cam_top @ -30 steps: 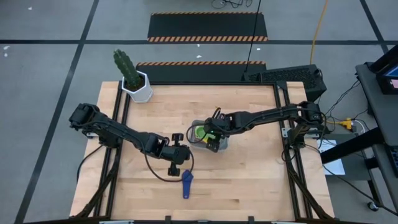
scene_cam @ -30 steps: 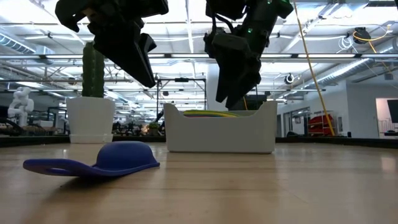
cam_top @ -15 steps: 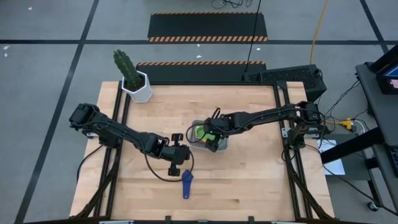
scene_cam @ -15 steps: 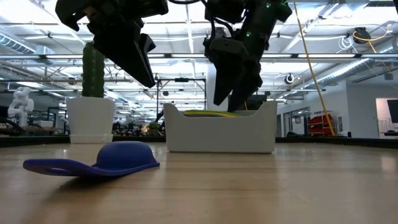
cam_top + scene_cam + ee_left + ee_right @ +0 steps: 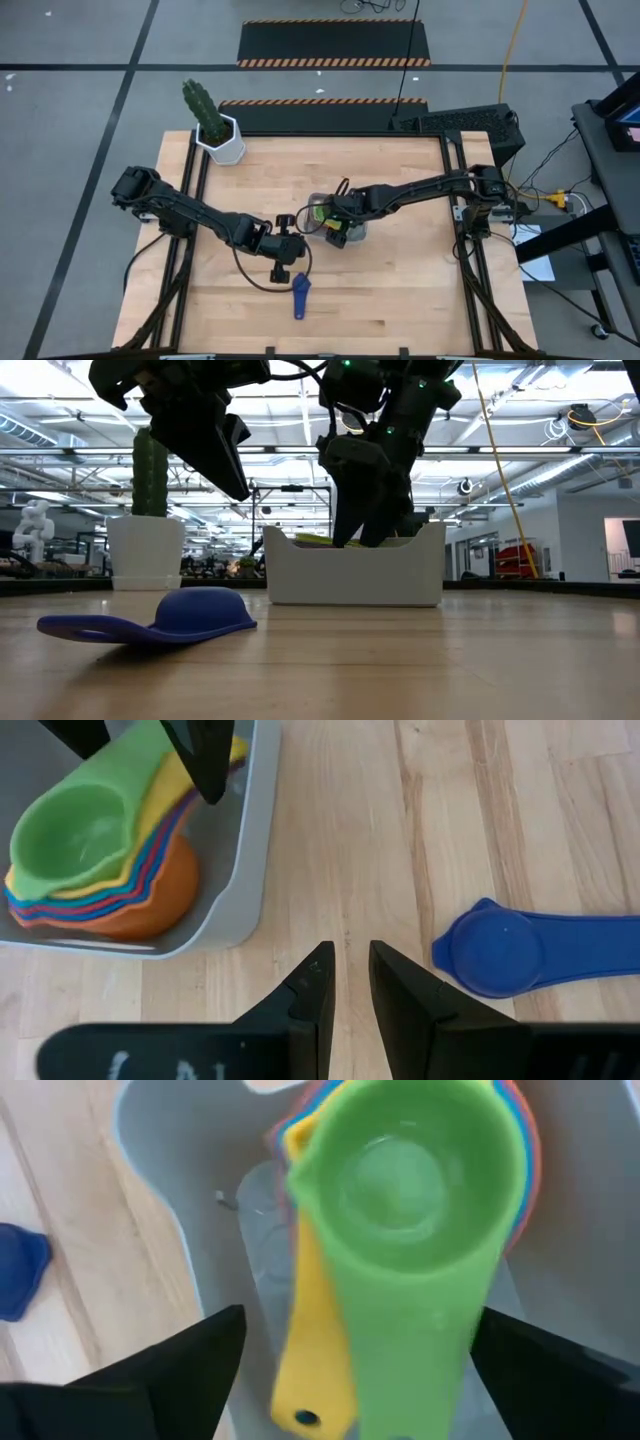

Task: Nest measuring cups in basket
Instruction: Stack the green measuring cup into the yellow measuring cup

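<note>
So the right gripper (image 5: pixel 332 226) is down in the basket (image 5: pixel 357 231) at the middle of the high view, fingers spread wide either side of the green measuring cup (image 5: pixel 420 1200), which tops the nested stack (image 5: pixel 95 870). The left gripper (image 5: pixel 283 272) hangs just lower left of it, fingers narrow with nothing between them. One blue measuring cup (image 5: pixel 300 293) sits bowl-down on the table (image 5: pixel 400 290), lower centre.

overhead down, low level, wrists close, all share basket (image 5: pixel 335 222)
</note>
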